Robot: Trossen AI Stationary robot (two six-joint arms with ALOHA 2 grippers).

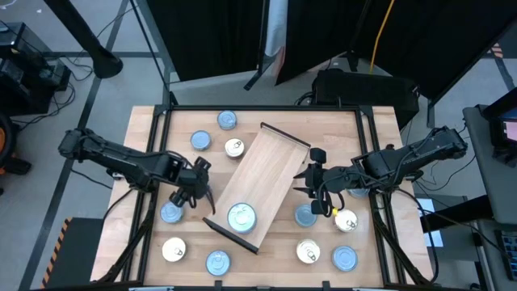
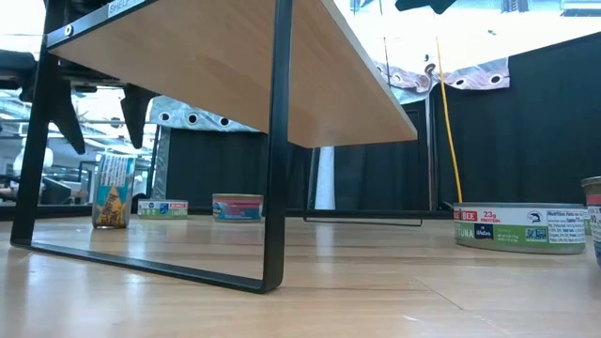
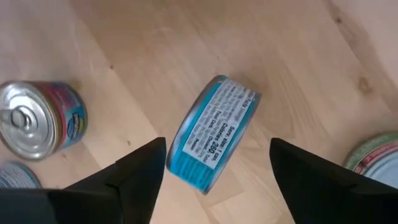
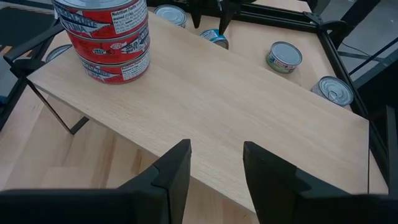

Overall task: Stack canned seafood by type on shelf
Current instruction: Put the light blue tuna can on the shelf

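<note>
The left tool [image 3: 214, 165] hangs with its fingers spread wide over a blue-labelled tin [image 3: 211, 134] that sits tipped on its edge on the counter [image 1: 367, 137], just off the shelf's left side; the tin lies between the fingers but neither one appears to touch it, so it looks loose rather than held. Beside it stands a silver-topped tin [image 3: 37, 118]. The right tool [image 4: 214, 165] waits at the shelf's right edge, its fingers set at a narrow gap with nothing between them. On the shelf [image 1: 271, 174] itself there is only one stack [image 4: 109, 37], a few red-labelled tins piled near one end; the rest of the board is bare. About ten more tins are scattered over the counter around the shelf, including a group [image 1: 214, 133] beyond its far-left side and others [image 1: 323, 242] near its right front. By this reckoning the work is at an early stage: one type has a pile begun, and most tins have yet to be lifted and sorted.
</note>
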